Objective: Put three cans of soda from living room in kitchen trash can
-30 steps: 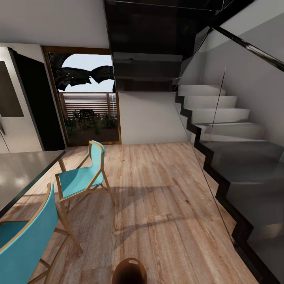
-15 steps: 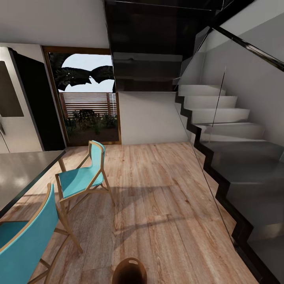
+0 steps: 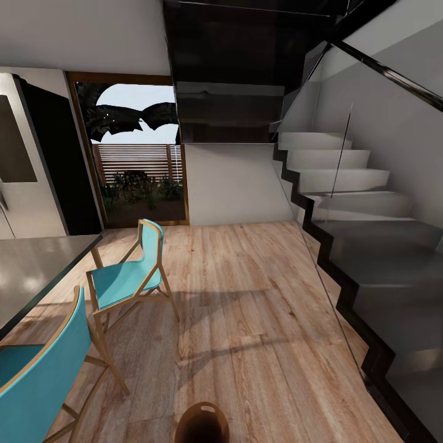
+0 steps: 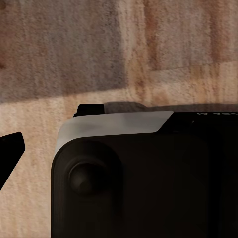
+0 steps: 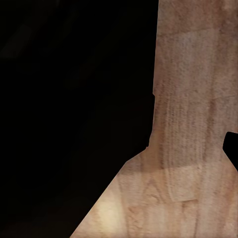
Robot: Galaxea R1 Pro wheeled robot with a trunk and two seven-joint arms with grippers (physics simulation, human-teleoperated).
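Brown and coppery-rimmed, the tash can [image 3: 202, 423] sits on the light wood floor [image 3: 258, 307] at the near edge of our head view, its slot handle on the far side. Two turquoise chairs [image 3: 126, 277] stand to our left beside a grey table [image 3: 31, 271], with the fridge [image 3: 18, 166] behind and a glass-railed staircase [image 3: 357, 209] on our right. We cannot tell from either wrist view whether our grippers are parted or closed.

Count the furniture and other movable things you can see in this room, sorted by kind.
Chairs: 2
Tables: 1
Fridges: 1
Bins: 1
Total: 5
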